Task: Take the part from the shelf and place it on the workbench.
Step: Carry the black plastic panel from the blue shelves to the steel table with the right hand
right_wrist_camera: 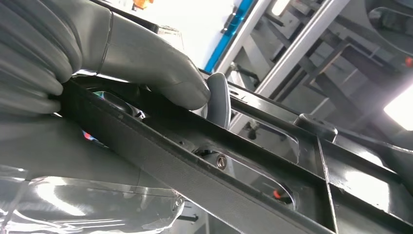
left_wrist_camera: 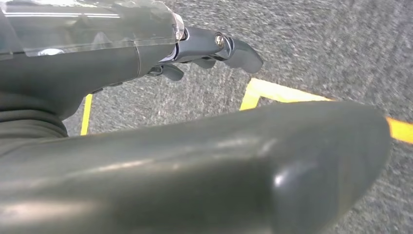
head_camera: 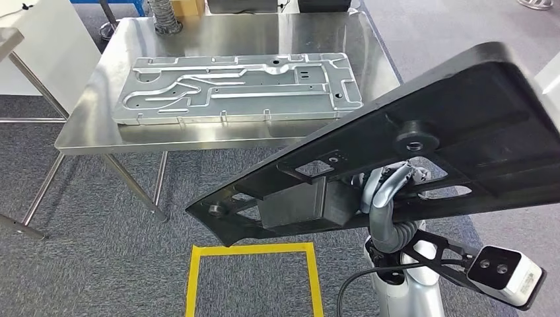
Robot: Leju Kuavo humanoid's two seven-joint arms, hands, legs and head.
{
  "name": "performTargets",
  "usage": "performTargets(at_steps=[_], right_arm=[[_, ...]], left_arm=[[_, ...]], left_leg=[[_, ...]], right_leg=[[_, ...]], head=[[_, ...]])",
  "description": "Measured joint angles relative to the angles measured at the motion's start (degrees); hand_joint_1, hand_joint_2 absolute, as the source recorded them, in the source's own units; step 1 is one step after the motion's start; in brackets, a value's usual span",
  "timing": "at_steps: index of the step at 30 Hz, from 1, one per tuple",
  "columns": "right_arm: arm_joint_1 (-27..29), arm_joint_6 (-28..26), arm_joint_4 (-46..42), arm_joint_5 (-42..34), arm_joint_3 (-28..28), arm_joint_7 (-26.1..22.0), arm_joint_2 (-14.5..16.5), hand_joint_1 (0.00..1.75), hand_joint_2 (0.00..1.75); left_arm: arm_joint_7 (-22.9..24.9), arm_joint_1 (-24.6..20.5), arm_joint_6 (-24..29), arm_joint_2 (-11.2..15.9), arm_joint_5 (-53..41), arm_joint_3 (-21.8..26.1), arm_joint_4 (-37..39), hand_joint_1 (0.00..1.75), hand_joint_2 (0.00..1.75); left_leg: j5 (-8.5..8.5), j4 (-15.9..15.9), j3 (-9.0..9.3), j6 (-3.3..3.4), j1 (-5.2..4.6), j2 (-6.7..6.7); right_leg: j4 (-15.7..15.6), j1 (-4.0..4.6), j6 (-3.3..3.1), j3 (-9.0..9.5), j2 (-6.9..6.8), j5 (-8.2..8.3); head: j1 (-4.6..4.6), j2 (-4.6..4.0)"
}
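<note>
A large flat black part (head_camera: 462,105) with ribs and cut-outs hangs tilted over the carpet, right of centre in the head view. My right hand (head_camera: 389,188) grips it from below and shows through its openings. Up close, the thumb of my right hand (right_wrist_camera: 122,58) presses on the rim of the black part (right_wrist_camera: 195,165), with the fingers behind it. The steel workbench (head_camera: 218,33) stands ahead and to the left, apart from the part. My left hand (left_wrist_camera: 146,53) hangs over the carpet with its fingers (left_wrist_camera: 234,48) stretched out and nothing in it.
A silver stamped metal plate (head_camera: 238,89) covers much of the workbench top. A yellow tape square (head_camera: 254,249) marks the carpet in front of me. Shelf framing (right_wrist_camera: 302,44) shows behind the part in the right wrist view. A white table (head_camera: 26,46) stands far left.
</note>
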Motion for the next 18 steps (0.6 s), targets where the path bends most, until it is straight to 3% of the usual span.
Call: performTargets(at_steps=[2,3,6,7,8,9,10,12,13,15,18], right_arm=[[-0.1,0.0,-0.3,-0.1,0.0,0.0,0.0,1.71,1.75],[-0.1,0.0,-0.4,-0.1,-0.1,0.0,0.0,1.71,1.75],[-0.1,0.0,-0.6,0.0,-0.2,0.0,0.0,1.71,1.75],[0.0,0.0,-0.6,0.0,-0.2,0.0,0.0,1.71,1.75],[0.1,-0.1,-0.6,0.0,-0.2,0.0,0.0,1.71,1.75],[0.1,-0.2,-0.7,0.0,-0.2,0.0,0.0,1.71,1.75],[0.1,-0.3,-0.9,0.1,-0.2,0.0,0.0,1.71,1.75],[0.0,-0.4,-1.2,0.1,-0.2,0.0,0.0,1.71,1.75],[0.0,-0.4,-1.3,0.1,-0.2,0.0,0.0,1.71,1.75],[0.0,-0.5,-1.6,0.2,-0.3,0.0,0.0,1.71,1.75],[-0.1,-0.5,-2.1,0.0,-0.3,0.0,0.1,1.71,1.75]], left_arm=[[0.0,0.1,0.0,0.0,0.0,0.0,0.0,0.00,0.00],[0.0,0.0,0.0,0.0,0.0,0.0,0.0,0.00,0.00],[-0.1,-0.1,0.0,0.0,0.0,0.0,0.0,0.00,0.00],[-0.1,-0.1,-0.1,0.0,-0.1,0.0,0.0,0.00,0.00],[-0.2,0.0,-0.1,0.0,-0.1,0.0,0.0,0.00,0.00],[-0.3,0.0,-0.2,0.0,-0.2,0.0,0.0,0.00,0.00],[-0.4,0.0,-0.2,0.0,-0.2,0.0,0.0,0.00,0.00],[-0.5,0.0,-0.3,0.0,-0.4,0.0,0.0,0.00,0.00],[-0.6,-0.1,-0.3,0.0,-0.4,0.0,0.0,0.00,0.00],[-0.6,-0.1,-0.3,0.0,-0.4,0.0,0.0,0.00,0.00],[-0.6,-0.2,-0.3,0.1,-0.6,0.0,0.0,0.00,0.00]], left_leg=[[0.05,-0.5,0.31,0.60,0.27,-0.01],[0.06,-0.7,0.55,0.93,0.43,0.00],[-0.26,-0.9,0.99,1.51,0.44,0.06],[-0.43,-0.9,1.16,1.54,0.42,0.05],[-0.62,-0.9,1.40,1.51,0.42,0.02],[-0.87,-0.9,1.76,1.43,0.42,-0.04],[-1.16,-0.9,2.19,1.31,0.42,-0.11],[-1.75,-0.9,2.78,0.86,0.29,-0.22],[-1.95,-0.9,2.85,0.56,0.25,-0.23],[-2.18,-1.0,2.94,-0.11,0.23,-0.20],[-3.70,0.9,2.52,-1.01,0.34,-0.05]], right_leg=[[0.8,-0.07,0.64,-0.23,-0.01,-0.68],[2.8,-0.13,0.97,-1.13,-0.02,-1.70],[14.0,-0.55,1.68,-7.50,-0.06,-6.03],[16.6,-0.68,1.80,-9.31,-0.07,-6.32],[17.1,-0.78,1.86,-10.07,-0.08,-5.42],[15.0,-0.87,1.82,-9.55,-0.09,-3.35],[10.9,-0.92,1.69,-7.97,-0.11,-0.63],[3.2,-0.74,1.21,-4.67,-0.14,2.84],[1.2,-0.58,0.95,-3.88,-0.12,3.35],[0.5,-0.35,0.41,-3.73,0.02,3.10],[-0.4,-0.78,-0.58,-2.72,-0.04,2.98]], head=[[0.01,0.00],[0.01,0.00],[0.01,0.00],[0.01,0.00],[0.01,0.00],[0.01,0.00],[0.01,0.00],[0.01,0.00],[0.01,0.00],[0.00,0.00],[-0.01,0.00]])
